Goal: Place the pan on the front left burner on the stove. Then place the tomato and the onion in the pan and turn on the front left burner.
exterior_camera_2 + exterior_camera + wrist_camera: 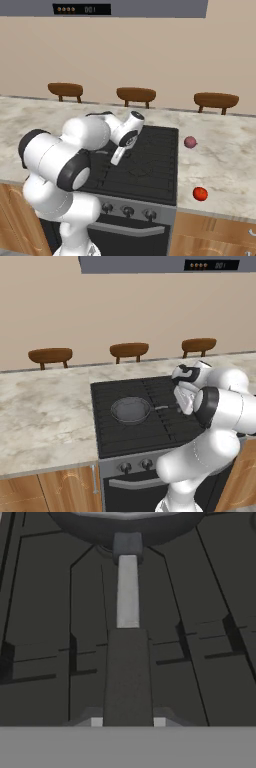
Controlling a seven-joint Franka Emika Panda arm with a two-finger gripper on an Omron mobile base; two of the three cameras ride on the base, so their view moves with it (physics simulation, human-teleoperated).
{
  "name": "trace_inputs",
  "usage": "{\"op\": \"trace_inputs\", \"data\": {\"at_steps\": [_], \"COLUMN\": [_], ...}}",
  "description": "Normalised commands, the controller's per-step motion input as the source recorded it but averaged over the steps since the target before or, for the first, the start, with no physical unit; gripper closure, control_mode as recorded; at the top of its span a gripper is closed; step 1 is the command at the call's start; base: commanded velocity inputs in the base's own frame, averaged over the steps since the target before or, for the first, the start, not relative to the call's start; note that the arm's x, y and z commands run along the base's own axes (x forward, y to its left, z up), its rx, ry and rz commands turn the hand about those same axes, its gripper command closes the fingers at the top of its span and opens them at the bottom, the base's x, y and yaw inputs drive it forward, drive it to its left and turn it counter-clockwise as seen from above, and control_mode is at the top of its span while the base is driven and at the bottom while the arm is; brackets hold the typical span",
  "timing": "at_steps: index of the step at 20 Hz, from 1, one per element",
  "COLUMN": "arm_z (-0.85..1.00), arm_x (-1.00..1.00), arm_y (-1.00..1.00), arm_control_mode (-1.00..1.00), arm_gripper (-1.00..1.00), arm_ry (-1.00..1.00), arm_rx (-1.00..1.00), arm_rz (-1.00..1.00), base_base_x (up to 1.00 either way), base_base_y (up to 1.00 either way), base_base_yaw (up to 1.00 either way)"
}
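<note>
The small round dark grey metal frying pan (131, 409) sits on the wide black cooktop of ridged grates (125, 438), over its left half, about midway between front and back, so it is not yet on the black cast-iron front left burner grate (112, 426). Its long thin dark straight handle (127, 662) points away from the bowl toward the stove's right side, where the robot's hand (127, 722) is. In the hand view the handle runs straight down between the two finger tips (96, 722), which stand narrowly on either side of it; whether they press on it or merely flank it cannot be told. The small dull pinkish-red onion (190, 142) lies on the marble tabletop (220, 160) just right of the stove, toward its back, and the small glossy bright red tomato (200, 194) lies on the same tabletop right of the stove, nearer its front edge. The pan is likely rigid and moderately heavy, with weight in the bowl, so a hold far out on the smooth handle would tend to let it droop or twist; closer to the bowl seems steadier. The tomato looks soft-skinned and slippery, the onion firmer; both would roll, so each probably wants a gentle grip across its middle.
</note>
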Motion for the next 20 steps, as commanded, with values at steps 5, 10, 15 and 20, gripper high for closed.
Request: {"op": "trace_inputs", "data": {"at_steps": [5, 10, 15, 20], "arm_z": [-0.01, -0.17, -0.35, -0.26], "arm_x": [-0.15, -0.11, 0.0, 0.0], "arm_y": [0.0, 0.0, 0.0, 0.0], "arm_control_mode": [-1.0, -1.0, -1.0, -1.0], "arm_gripper": [1.0, 1.0, 1.0, 1.0], "arm_ry": [0.0, 0.0, 0.0, 0.0], "arm_rx": [-0.04, -0.07, -0.08, -0.07], "arm_rz": [0.0, 0.0, 0.0, 0.0], "base_base_x": [0.0, 0.0, 0.0, 0.0], "base_base_y": [0.0, 0.0, 0.0, 0.0], "base_base_yaw": [0.0, 0.0, 0.0, 0.0]}}
